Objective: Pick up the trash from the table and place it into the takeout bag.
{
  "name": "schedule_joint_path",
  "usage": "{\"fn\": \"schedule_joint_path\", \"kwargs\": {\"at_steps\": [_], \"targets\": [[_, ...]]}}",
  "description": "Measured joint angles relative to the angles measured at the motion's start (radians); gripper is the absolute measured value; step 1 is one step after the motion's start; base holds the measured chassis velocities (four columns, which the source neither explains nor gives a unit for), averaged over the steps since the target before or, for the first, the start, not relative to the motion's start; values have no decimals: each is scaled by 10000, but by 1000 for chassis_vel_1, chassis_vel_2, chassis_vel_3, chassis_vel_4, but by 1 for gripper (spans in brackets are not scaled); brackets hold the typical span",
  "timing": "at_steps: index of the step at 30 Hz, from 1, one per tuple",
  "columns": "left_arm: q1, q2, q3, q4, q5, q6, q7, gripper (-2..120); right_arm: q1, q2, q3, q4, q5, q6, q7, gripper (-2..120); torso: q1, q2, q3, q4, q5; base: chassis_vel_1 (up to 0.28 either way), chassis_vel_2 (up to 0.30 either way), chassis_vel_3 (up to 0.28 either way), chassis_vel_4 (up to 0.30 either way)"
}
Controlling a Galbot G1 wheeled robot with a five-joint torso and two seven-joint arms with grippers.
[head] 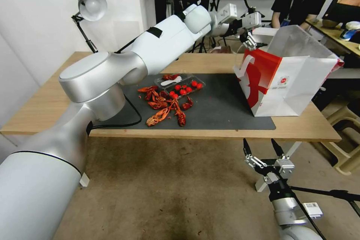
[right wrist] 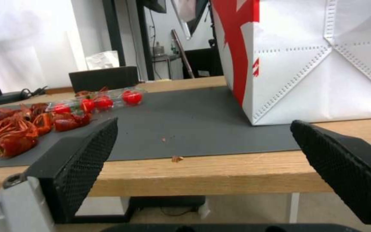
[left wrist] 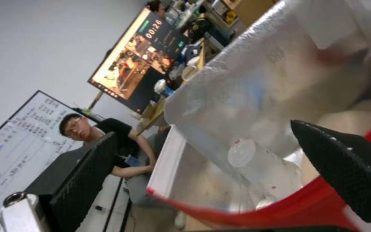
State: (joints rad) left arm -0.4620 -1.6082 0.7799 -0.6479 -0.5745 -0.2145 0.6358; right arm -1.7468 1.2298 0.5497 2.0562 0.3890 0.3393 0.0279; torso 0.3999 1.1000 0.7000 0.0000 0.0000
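Note:
The takeout bag (head: 296, 82) stands open on the right end of the table (head: 48, 101), red face toward the middle. My left gripper (head: 249, 41) hovers over the bag's far left rim, open and empty. In the left wrist view the left gripper (left wrist: 203, 154) looks across the open bag (left wrist: 280, 209), where a clear plastic cup (left wrist: 248, 158) lies. Red crayfish shells (head: 163, 107) are scattered on the dark mat (head: 221, 108), next to a clear tray of red balls (head: 183, 84). My right gripper (head: 263, 149) hangs open in front of the table's front edge, facing the mat (right wrist: 194, 122), the shells (right wrist: 14, 129) and the bag (right wrist: 323, 64).
A desk lamp (head: 88, 7) stands at the table's back left. A black cable (head: 127, 120) curls over the mat's left end. A person sits behind the table, touching nothing. A beige stool (head: 348, 150) is beyond the right end.

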Motion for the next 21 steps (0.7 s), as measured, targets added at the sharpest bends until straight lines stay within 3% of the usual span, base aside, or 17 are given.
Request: {"fn": "schedule_joint_path", "kwargs": {"at_steps": [4, 6, 8, 9, 10, 12, 13, 14, 17, 18, 21], "targets": [[-6, 0, -162, -34, -291, 123, -333, 100, -9, 1, 4, 3, 8, 0, 2, 100, 1, -2, 0, 1, 0, 0, 0, 0, 0], [21, 3, -367, -163, -453, 670, -1044, 100, -19, 17, 15, 4, 11, 0, 4, 100, 0, -1, 0, 1, 0, 0, 0, 0, 0], [29, 6, -367, -198, -488, 736, -1195, 100, -21, 19, 18, 5, 12, 0, 6, 100, 0, -1, 0, 1, 0, 0, 0, 0, 0], [102, 8, -287, -508, -923, 1189, -2126, 100, -21, 21, 27, 12, 16, 0, 12, 100, 0, -1, 1, 3, 0, 0, 0, 0, 0], [102, 8, -287, -508, -923, 1189, -2126, 100, -21, 21, 27, 12, 16, 0, 12, 100, 0, -1, 1, 3, 0, 0, 0, 0, 0], [287, 4, -64, -1353, -1935, 2190, -4258, 100, -2, 2, 27, 11, 23, -2, 19, 100, 0, -2, 0, -1, 0, 0, 0, 0, 0], [375, 1, 4, -1689, -2315, 2526, -5013, 100, 13, -7, 19, 1, 24, -7, 20, 100, 0, -1, 0, -3, 2, 0, 0, 0, 0], [375, 1, 4, -1689, -2315, 2526, -5013, 100, 13, -7, 19, 1, 24, -7, 20, 100, 0, -1, 0, -3, 2, 0, 0, 0, 0], [735, -1, 37, -2676, -3102, 3240, -7052, 100, 46, -34, -27, -9, 25, -52, 18, 100, 0, -1, 0, -2, 2, 0, 0, 0, 0], [735, -1, 37, -2676, -3102, 3240, -7052, 100, 46, -34, -27, -9, 25, -52, 18, 100, 0, -1, 0, -2, 2, 0, 0, 0, 0], [1177, 29, -162, -3366, -3354, 3392, -9248, 100, 87, -49, -62, -2, 21, -93, 24, 100, 0, -1, 0, -3, 3, 0, 0, 0, 0]]}}
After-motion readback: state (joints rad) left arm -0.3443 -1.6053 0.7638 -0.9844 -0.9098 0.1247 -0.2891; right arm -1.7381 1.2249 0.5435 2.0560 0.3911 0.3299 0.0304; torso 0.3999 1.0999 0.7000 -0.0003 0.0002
